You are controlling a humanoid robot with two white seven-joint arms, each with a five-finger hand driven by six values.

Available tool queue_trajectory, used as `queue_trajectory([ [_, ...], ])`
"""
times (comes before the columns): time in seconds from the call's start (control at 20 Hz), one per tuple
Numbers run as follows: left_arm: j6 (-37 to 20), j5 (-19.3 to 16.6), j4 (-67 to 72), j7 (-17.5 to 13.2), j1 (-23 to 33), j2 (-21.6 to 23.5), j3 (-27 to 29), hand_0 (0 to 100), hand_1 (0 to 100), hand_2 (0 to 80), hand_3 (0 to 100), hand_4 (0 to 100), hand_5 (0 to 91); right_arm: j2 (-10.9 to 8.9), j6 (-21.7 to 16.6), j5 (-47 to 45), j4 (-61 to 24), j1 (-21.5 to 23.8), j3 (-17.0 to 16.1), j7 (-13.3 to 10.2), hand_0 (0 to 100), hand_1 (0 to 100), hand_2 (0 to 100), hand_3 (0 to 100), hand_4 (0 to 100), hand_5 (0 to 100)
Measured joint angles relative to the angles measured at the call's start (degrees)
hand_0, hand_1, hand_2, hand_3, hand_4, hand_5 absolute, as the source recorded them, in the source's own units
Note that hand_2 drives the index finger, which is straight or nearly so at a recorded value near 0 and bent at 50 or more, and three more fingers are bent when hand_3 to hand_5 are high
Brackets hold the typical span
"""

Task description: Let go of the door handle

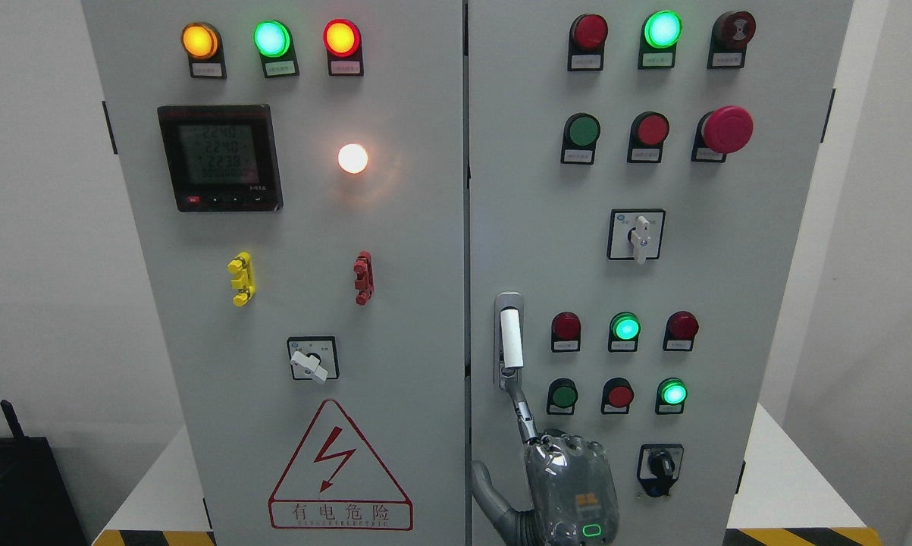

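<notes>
The hand [569,485] is cut off by the bottom edge, so which side its arm enters from cannot be told. Its palm side faces the cabinet [425,227] and is hidden, as are most fingers; one finger [522,406] shows, reaching up to the lower end of the handle [511,340]. The cabinet's top and bottom run out of frame. Print on the button labels [586,62] is too small to read, and the meter [220,158] digits are blurred
</notes>
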Motion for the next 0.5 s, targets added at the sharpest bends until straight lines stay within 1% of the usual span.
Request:
queue_trajectory([
  [0.5,0.0,0.0,0.0,0.0,0.0,0.0,0.0,12,39,0.0,0,0,0.0,0.01,-0.4,-0.1,-1.7,1.0,0.1,0.0,41,19,0,100,92,97],
])
